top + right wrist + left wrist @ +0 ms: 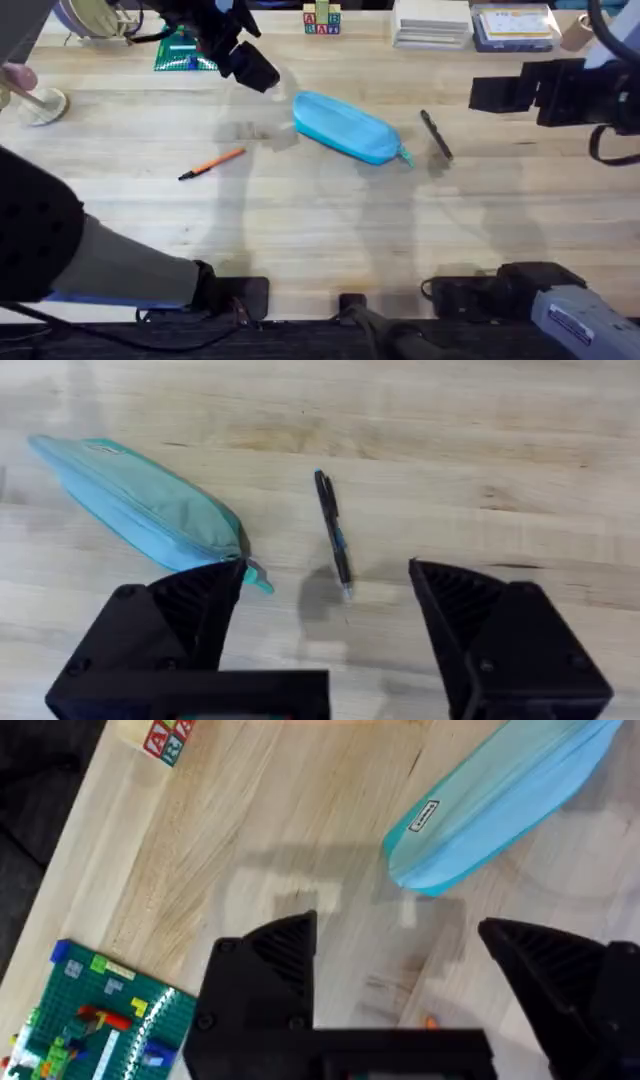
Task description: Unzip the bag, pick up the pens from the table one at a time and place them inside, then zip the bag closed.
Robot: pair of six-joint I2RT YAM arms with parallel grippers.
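Left hand [395, 970] wide open, empty, above table near bag [347, 127] end, right hand [325, 620] open over black pen [333, 547]

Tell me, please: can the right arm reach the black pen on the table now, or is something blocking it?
Probably yes. The right gripper is open above the table, and the black pen lies bare on the wood, just ahead of its fingers. The bag lies beside the pen without touching it, so nothing seems to block the way.
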